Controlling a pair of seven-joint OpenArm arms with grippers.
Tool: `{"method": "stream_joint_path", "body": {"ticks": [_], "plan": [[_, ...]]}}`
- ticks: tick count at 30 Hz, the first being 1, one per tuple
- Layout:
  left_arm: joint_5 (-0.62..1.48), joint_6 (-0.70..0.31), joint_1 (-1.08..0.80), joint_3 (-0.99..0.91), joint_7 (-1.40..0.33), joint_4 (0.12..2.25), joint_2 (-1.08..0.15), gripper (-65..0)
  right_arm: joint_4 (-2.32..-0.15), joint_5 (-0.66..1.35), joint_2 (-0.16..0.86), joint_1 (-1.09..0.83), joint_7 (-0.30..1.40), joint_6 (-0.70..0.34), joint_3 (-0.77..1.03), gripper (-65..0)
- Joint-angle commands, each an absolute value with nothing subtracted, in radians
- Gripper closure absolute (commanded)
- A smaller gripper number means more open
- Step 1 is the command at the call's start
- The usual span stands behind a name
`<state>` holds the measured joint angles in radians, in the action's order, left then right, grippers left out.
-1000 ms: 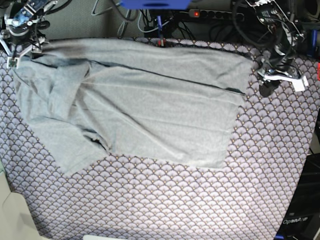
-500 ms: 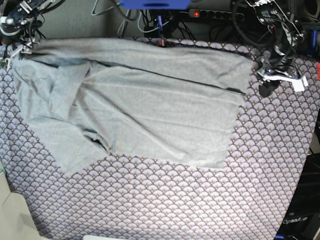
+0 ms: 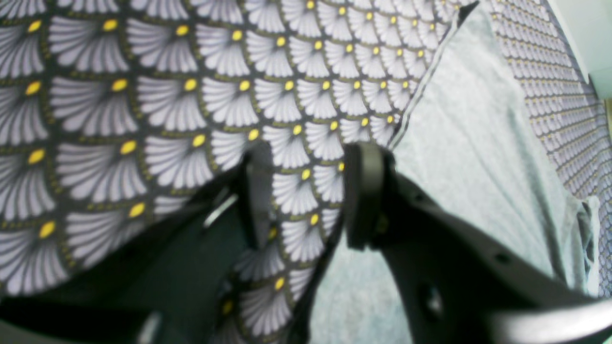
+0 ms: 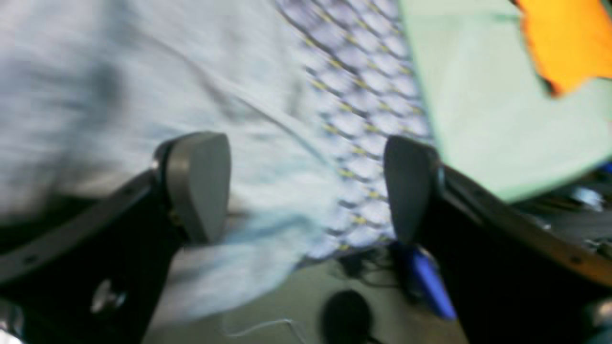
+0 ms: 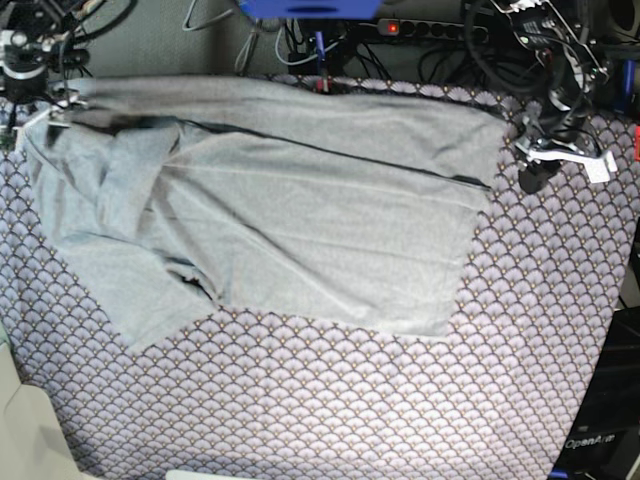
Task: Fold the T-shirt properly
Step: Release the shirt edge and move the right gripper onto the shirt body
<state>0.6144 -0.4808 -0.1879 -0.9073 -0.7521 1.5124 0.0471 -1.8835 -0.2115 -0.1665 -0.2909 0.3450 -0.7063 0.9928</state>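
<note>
A light grey T-shirt (image 5: 270, 210) lay spread and partly folded across the far half of a scallop-patterned cloth (image 5: 330, 400), with no container anywhere on it. The right gripper (image 4: 306, 186) hung at the shirt's far corner, jaws spread wide and empty, a blurred view showing floor and cables below. The left gripper (image 3: 306, 196) stood part-open over bare cloth just beside the shirt's hem, gripping nothing; only the base view showed the whole garment.

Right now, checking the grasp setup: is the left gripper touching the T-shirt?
Apart. In the left wrist view the left gripper stands open over the patterned cloth, with only cloth between its jaws; the T-shirt edge lies just beside one finger.
</note>
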Motion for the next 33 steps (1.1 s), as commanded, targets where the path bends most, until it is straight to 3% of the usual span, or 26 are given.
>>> {"method": "stream_joint_path", "body": {"ticks": [1,5,13,21,33], "plan": [[0.63,-0.492,-0.185,-0.909,-0.734,1.531,0.036,-23.7,-1.894,-0.151,-0.157,-0.312,0.325,-0.698,0.993,-44.4],[0.63,-0.492,-0.189,-0.909,-0.739,1.537,0.036,-23.7,-1.885,-0.013,-0.157,-0.375,0.325,-0.698,0.926,-31.5],[0.63,-0.492,-0.193,-0.914,-0.743,1.535,0.012,-23.5,-1.768,-0.047,-0.136,-0.484,0.32,-0.698,0.628,-1.2],[0.639,-0.492,-0.226,-0.914,-0.736,1.537,-0.002,-23.5,-1.629,-0.139,-0.113,-0.443,0.318,-0.698,0.587,0.0],[0.639,-0.492,-0.234,-0.915,-0.734,1.537,-0.001,-23.5,-1.725,-0.14,-0.104,-0.455,0.318,-0.698,0.585,0.0]]}}
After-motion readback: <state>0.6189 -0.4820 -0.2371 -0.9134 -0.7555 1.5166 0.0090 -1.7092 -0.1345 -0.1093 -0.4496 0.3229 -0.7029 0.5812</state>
